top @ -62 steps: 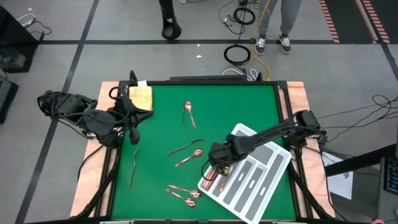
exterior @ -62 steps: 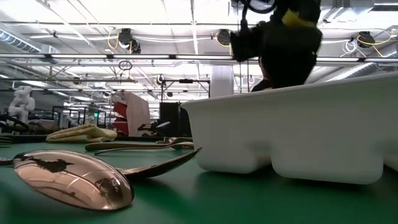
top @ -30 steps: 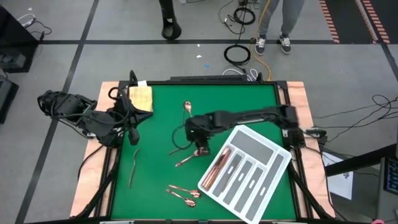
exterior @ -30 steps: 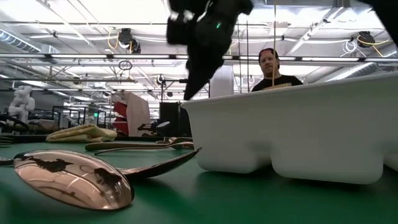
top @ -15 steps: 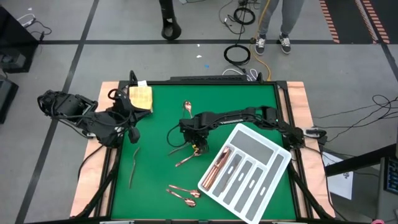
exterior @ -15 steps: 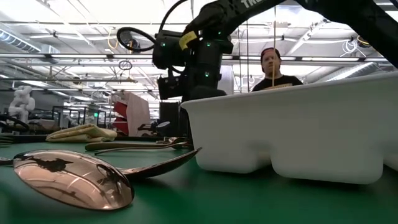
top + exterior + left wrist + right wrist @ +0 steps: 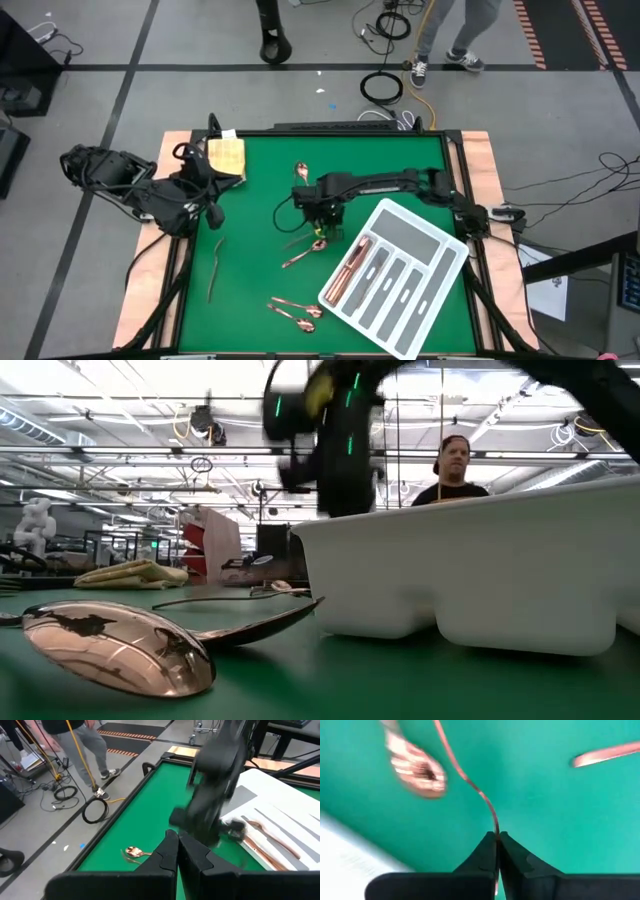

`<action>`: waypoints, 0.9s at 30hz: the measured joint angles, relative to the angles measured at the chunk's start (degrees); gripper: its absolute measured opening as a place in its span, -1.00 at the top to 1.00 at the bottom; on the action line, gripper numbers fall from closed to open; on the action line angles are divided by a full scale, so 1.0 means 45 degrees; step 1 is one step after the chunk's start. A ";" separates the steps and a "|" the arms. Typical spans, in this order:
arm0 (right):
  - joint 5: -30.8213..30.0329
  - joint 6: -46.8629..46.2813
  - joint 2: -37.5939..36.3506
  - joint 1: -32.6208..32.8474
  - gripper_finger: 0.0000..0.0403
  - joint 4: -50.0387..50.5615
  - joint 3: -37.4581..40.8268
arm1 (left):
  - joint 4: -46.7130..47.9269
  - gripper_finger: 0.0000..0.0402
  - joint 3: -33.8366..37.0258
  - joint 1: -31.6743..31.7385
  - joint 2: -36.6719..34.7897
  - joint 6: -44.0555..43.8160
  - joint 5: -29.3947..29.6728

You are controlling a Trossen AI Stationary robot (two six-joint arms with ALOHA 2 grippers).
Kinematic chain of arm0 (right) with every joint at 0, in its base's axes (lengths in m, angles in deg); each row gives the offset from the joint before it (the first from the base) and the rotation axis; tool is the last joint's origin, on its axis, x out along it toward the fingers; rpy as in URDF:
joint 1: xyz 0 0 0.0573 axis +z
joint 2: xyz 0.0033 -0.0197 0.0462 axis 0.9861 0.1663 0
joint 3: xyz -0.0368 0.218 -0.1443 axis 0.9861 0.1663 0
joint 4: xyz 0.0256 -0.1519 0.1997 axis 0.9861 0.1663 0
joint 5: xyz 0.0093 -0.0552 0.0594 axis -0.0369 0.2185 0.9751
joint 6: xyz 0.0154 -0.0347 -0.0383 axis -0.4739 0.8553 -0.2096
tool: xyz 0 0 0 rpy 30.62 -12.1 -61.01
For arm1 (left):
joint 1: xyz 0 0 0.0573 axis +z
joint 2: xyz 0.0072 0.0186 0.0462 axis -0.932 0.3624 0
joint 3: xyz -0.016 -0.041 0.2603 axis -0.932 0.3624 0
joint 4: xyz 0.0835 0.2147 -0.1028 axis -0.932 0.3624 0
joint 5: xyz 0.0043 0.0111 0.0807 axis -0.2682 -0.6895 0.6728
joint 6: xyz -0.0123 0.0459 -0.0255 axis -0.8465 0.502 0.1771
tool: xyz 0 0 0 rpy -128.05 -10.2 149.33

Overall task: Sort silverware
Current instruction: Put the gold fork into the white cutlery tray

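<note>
Copper silverware lies scattered on the green table: a spoon [image 7: 303,172] at the far middle, a spoon [image 7: 305,255] at the centre, two spoons [image 7: 292,310] near the front, and a long piece [image 7: 213,268] at the left. Several pieces [image 7: 350,268] lie in the white tray's [image 7: 452,275] leftmost slot. My right gripper [image 7: 322,222] is over the centre, shut on a slim copper piece [image 7: 470,782]. My left gripper [image 7: 214,218] waits shut at the table's left edge, holding nothing. My right gripper pinches the thin copper handle [image 7: 495,827] between its two fingertips. The handle runs on ahead of the fingers in a slight curve. Its other end lies outside the wrist view, so I cannot tell what kind of piece it is.
A folded yellow-tan cloth [image 7: 225,155] lies at the far left corner. The tray stands slanted at the near right. A large spoon [image 7: 120,650] lies close in front of the low camera. People stand on the floor beyond the far edge.
My right gripper has shifted a little toward the far edge, come down over the pieces at the table's centre, shut on a thin handle and risen. In the low view, a dark piece behind the near spoon no longer lies where it was.
</note>
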 joint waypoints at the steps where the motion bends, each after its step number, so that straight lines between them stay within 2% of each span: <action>1: 0.0139 0.0002 -0.0567 0.0019 1.00 0.0675 -0.0214 | -0.0004 0.95 0.0000 0.0000 -0.0031 0.0000 -0.0001; 6: 0.1262 -0.0187 -0.3186 0.0194 1.00 0.4304 -0.0457 | -0.0008 0.95 0.0000 0.0000 -0.0239 0.0000 -0.0005; 10: 0.3457 -0.0313 -0.4872 0.0736 1.00 0.4604 0.0673 | -0.0018 0.95 0.0000 0.0000 -0.0331 -0.0024 -0.0005; 12: 0.3841 -0.0341 -0.5318 0.1205 1.00 0.4672 0.1665 | -0.0018 0.95 0.0000 0.0000 -0.0341 -0.0087 -0.0005; 16: 0.4255 -0.0460 -0.5529 0.1966 1.00 0.4097 0.4303 | -0.0020 0.95 0.0000 0.0000 -0.0341 -0.0120 -0.0005; 19: 0.4456 -0.0455 -0.5625 0.2319 1.00 0.3345 0.5583 | -0.0023 0.95 0.0000 0.0015 -0.0341 -0.0126 0.0000; 22: 0.4443 -0.0300 -0.5275 0.2564 1.00 0.2372 0.6353 | -0.0023 0.95 0.0000 0.0015 -0.0341 -0.0233 0.0005; 27: 0.4218 0.0266 -0.4637 0.2664 1.00 0.1721 0.6516 | -0.0023 0.95 0.0000 0.0015 -0.0341 -0.0448 0.0130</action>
